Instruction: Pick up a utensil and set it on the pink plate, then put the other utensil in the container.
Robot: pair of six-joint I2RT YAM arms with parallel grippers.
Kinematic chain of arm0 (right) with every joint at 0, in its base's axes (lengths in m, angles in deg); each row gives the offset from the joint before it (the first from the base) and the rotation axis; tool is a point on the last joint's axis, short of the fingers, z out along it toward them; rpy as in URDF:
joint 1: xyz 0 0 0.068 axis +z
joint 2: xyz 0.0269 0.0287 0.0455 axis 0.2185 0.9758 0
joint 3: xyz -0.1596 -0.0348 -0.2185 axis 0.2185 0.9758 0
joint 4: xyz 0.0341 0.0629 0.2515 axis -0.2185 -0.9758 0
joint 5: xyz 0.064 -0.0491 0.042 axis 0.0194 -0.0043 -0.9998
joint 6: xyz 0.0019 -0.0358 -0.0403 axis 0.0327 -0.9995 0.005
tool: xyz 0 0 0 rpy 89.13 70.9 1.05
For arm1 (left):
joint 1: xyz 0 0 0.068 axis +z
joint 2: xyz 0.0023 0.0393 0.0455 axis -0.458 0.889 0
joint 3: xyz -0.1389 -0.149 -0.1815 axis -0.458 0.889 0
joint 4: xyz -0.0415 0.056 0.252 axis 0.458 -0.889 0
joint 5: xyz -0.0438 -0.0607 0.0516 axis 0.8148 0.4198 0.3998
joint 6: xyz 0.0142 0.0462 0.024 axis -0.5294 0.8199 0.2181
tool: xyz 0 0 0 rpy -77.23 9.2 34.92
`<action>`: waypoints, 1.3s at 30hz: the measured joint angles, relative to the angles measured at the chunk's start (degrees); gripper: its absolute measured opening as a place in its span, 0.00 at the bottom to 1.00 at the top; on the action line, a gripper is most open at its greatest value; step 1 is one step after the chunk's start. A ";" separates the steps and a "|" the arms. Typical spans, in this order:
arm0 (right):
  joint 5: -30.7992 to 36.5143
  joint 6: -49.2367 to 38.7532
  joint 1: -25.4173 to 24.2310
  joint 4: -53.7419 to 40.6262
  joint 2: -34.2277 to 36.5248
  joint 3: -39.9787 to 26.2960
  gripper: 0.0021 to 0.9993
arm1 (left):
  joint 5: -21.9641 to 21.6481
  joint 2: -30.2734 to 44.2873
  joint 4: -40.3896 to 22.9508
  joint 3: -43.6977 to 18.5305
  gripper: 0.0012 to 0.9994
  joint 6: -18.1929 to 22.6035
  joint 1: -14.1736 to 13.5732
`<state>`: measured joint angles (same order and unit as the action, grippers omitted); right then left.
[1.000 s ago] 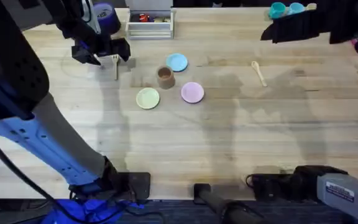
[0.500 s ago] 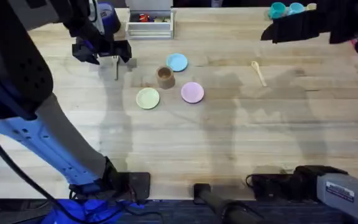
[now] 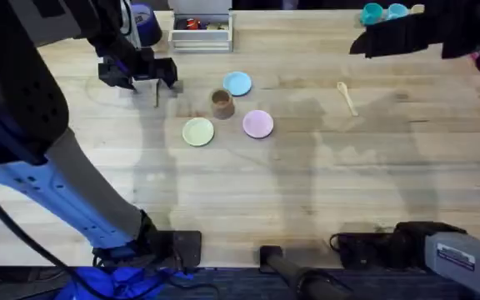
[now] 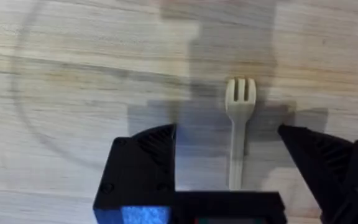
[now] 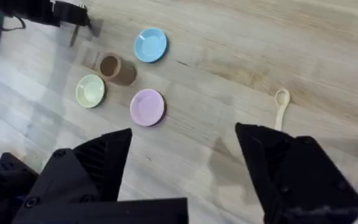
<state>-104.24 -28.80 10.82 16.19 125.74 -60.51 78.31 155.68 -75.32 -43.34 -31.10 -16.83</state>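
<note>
The small wooden fork [image 3: 156,92] lies flat on the table at the back left. My left gripper [image 3: 139,75] hovers open just over it. In the left wrist view the fork [image 4: 238,124] sits between the two black fingers, nearer one of them, with neither touching it. The pink plate [image 3: 258,123] is bare, right of the tan cup [image 3: 221,102]. The wooden spoon [image 3: 347,96] lies alone to the right. My right gripper [image 3: 373,40] hangs high at the back right, open [image 5: 185,146] and holding nothing; its view takes in the spoon [image 5: 280,106], the pink plate [image 5: 146,106] and the cup [image 5: 115,67].
A light blue plate [image 3: 237,83] and a pale yellow plate [image 3: 197,132] flank the cup. A dark blue tub [image 3: 142,21] and a white bin [image 3: 200,29] stand along the back edge, near the left gripper. Teal cups [image 3: 382,12] sit at the back right.
My left gripper has shifted slightly over the fork. The fork, spoon, plates and right arm have not moved.
</note>
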 joint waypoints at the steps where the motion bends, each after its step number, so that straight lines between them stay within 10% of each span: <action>1: -0.02 0.00 0.00 0.01 0.00 0.00 1.00 | 0.04 -0.04 0.08 0.07 0.99 0.00 0.02; 12: -0.02 -0.02 0.00 -0.07 0.00 0.00 1.00 | 0.26 -0.08 0.13 0.14 0.82 -0.02 -0.01; 27: -0.02 -0.02 0.00 -0.69 0.00 0.00 1.00 | 2.42 -0.06 0.11 0.14 0.11 -0.44 -0.15; 39: -0.02 -0.02 0.00 -0.69 0.00 0.00 1.00 | 2.51 -0.08 0.13 0.14 0.07 -0.48 -0.23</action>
<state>-104.25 -28.83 10.82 15.49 125.74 -60.51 80.81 155.60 -75.19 -43.20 -31.58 -17.06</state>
